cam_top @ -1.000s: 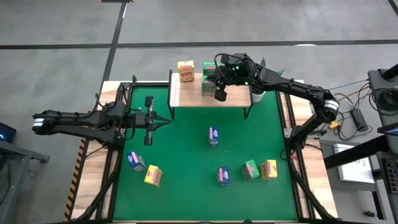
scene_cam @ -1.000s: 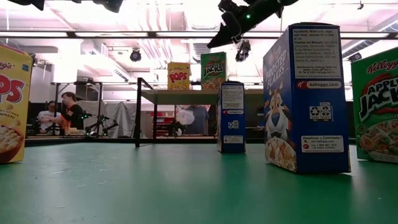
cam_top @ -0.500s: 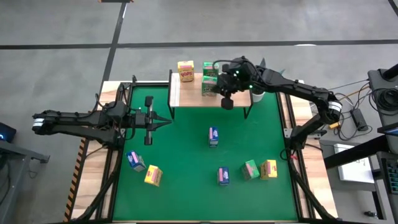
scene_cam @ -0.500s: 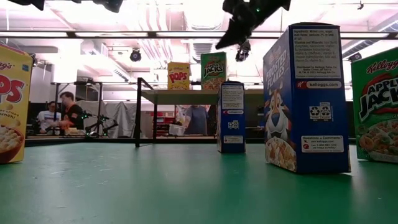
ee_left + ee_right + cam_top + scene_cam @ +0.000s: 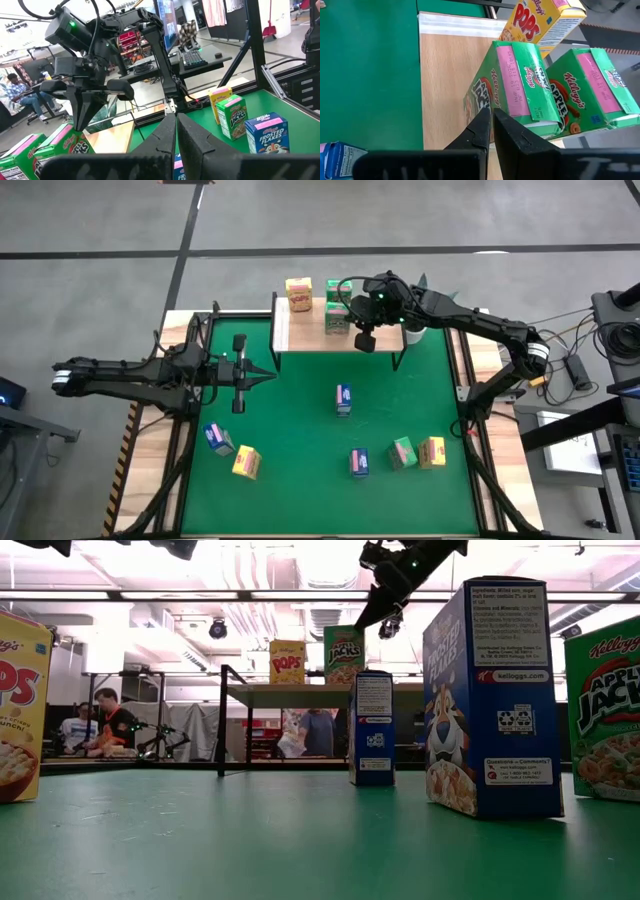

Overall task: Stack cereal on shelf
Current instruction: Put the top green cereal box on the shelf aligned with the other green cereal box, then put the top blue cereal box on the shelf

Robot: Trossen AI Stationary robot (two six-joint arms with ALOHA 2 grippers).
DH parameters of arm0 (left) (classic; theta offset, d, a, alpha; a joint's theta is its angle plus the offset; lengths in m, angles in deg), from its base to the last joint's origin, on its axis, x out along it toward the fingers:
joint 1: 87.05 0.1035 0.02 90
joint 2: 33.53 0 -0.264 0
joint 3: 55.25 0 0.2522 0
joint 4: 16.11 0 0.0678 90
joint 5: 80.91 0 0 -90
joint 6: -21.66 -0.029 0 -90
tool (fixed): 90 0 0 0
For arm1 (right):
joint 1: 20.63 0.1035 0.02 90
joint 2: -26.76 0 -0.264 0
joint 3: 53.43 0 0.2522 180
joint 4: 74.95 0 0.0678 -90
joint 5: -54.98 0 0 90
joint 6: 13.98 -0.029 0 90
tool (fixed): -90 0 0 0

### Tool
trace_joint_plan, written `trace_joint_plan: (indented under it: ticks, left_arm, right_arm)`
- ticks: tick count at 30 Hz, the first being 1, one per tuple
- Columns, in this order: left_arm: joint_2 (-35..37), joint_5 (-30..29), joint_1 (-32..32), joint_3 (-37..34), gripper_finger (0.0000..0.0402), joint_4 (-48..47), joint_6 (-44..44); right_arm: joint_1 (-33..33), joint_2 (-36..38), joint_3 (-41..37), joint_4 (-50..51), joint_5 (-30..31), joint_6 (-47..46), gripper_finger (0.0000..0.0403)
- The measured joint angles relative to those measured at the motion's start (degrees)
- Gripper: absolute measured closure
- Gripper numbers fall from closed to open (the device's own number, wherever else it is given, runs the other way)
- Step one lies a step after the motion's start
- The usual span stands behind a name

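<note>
High view shows us the green worktop (image 5: pixel 300 420) with the shelf (image 5: pixel 312 337) standing at its far edge, and we judge the stacking well short of done: three boxes stand on the shelf, six remain on the mat.

On the shelf, the yellow box (image 5: pixel 298 293) sits towards the white strip, and two green boxes (image 5: pixel 337 312) stand touching each other beside it; the right wrist view confirms the pair side by side on the wood. Loose on the worktop are a blue box (image 5: pixel 343 398) in the middle, a blue and yellow pair (image 5: pixel 230 450) at the near left, and a blue, a green and a yellow one (image 5: pixel 400 455) at the near right.

Compared with a second ago, our right arm has come down a little, close to the green boxes, which stand unaided, so we take that placement as finished and the arm free to fetch another box.

Our right claw (image 5: pixel 364 338) hovers above the shelf just beside the green pair, fingers together, holding nothing. Our left claw (image 5: pixel 267 374) waits over the left of the worktop, fingers together and empty too
</note>
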Motion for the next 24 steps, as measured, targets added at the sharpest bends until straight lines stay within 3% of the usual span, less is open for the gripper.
trace_joint_plan:
  ticks: [15,24]
  left_arm:
    - [0.0,0.0,0.0,0.0,0.0402,0.0,0.0]
    - [0.0,0.0,0.0,0.0,0.0402,0.0,0.0]
  right_arm:
    - [0.0,0.0,0.0,0.1,1.5,0.4,0.039]
    - [3.6,0.3,0.0,0.4,0.9,-5.8,0.039]
